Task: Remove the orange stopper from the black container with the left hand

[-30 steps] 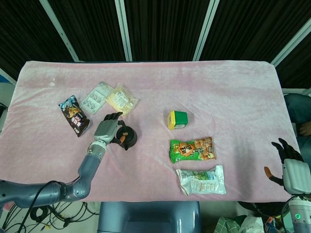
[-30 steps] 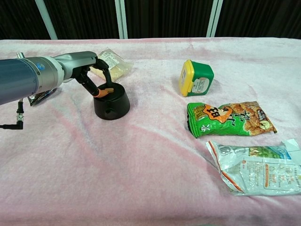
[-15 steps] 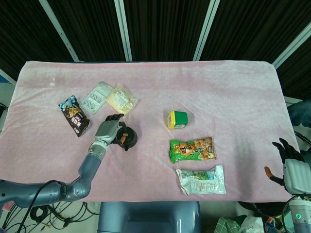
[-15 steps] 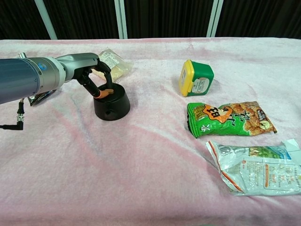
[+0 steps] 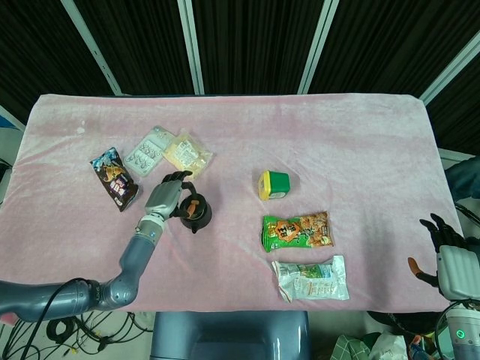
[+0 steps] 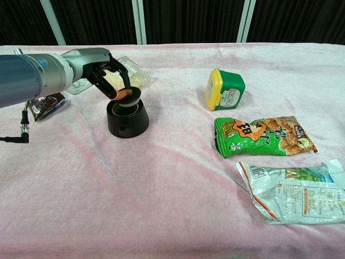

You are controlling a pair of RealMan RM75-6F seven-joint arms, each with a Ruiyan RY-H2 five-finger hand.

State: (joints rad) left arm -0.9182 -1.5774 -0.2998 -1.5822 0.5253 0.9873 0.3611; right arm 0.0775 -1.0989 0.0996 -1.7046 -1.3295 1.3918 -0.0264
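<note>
The black container [image 6: 128,118] [image 5: 196,217] stands upright on the pink cloth, left of centre. My left hand [image 6: 102,73] [image 5: 166,196] pinches the orange stopper [image 6: 126,93] [image 5: 193,203] and holds it just above the container's open mouth, slightly tilted. The dark opening of the container shows below the stopper in the chest view. My right hand [image 5: 448,251] hangs off the table's right front edge with its fingers spread and nothing in it; only the head view shows it.
A green tub with a yellow lid [image 6: 224,89] lies on its side right of the container. A green snack bag [image 6: 262,135] and a white packet [image 6: 294,190] lie nearer the front. Behind the left hand are a pale yellow packet [image 5: 187,154], a clear blister pack [image 5: 149,151] and a dark snack bag [image 5: 114,177].
The left hand has lifted and drawn the orange stopper up out of the container's mouth. The container stays in place. The right hand has not moved.
</note>
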